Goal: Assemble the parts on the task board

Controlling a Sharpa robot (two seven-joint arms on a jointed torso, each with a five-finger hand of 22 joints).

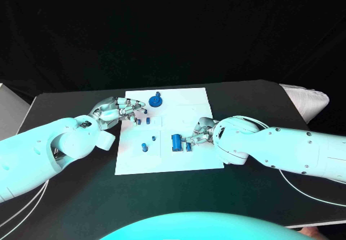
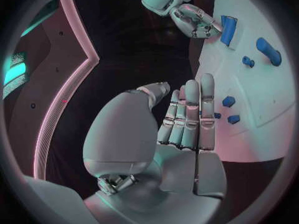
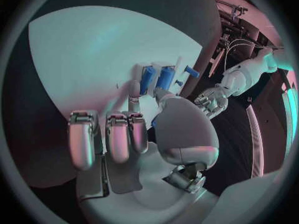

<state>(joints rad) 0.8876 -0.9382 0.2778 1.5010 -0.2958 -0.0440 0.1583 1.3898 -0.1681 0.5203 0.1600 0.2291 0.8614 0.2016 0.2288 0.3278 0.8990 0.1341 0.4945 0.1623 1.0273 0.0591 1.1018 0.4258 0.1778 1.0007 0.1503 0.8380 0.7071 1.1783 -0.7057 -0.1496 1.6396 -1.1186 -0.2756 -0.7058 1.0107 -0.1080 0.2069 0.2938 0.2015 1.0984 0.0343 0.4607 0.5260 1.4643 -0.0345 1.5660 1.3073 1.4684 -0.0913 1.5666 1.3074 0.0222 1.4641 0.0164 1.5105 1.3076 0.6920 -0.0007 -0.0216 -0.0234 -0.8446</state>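
The white task board [image 1: 169, 150] lies in the middle of the black table. At its far end stands a round blue part [image 1: 156, 103]. A blue cylinder [image 1: 176, 142] and a thinner blue piece [image 1: 189, 146] lie side by side on the board's near half, just right of the middle. My right hand [image 1: 198, 132] hovers over them with one fingertip [image 3: 134, 90] stretched toward the cylinder [image 3: 148, 78] and the other fingers bent, holding nothing. At the board's left edge, my left hand [image 1: 115, 110] reaches with straight fingers [image 2: 190, 114] toward two small blue pieces [image 2: 228, 101] and is empty.
More small blue parts [image 1: 143, 147] lie on the left half of the board. Bare black table [image 1: 72, 105] surrounds the board. A pale padded object [image 1: 306, 102] sits at the table's far right corner.
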